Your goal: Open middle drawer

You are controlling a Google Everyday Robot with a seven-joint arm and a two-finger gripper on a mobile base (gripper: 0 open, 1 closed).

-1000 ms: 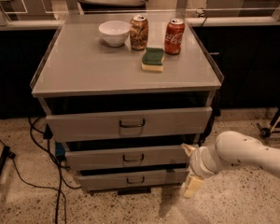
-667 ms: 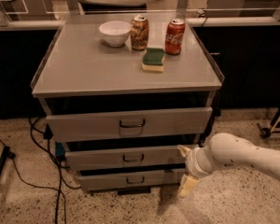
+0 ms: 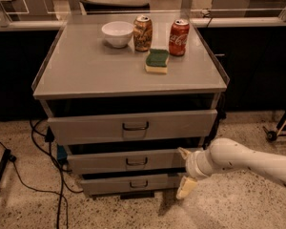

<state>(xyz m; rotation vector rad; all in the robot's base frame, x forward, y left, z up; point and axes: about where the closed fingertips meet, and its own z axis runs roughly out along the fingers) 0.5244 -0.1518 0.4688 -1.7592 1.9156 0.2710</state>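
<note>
White gripper (image 3: 185, 171) sits low under the counter's (image 3: 86, 75) front right corner, fingers spread apart, one up by the right end of the middle drawer (image 3: 100, 162) and one lower down. That drawer's between the top drawer (image 3: 86, 128) and bottom drawer (image 3: 105, 185), handle (image 3: 136, 161) untouched. Along the back edge: bowl (image 3: 117, 33), two cans (image 3: 143, 32), sponge (image 3: 157, 61) just in front.

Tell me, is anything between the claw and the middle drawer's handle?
Nothing visible. The gripper hangs open by the right end of the middle drawer; the drawer front is bare between it and the handle.
</note>
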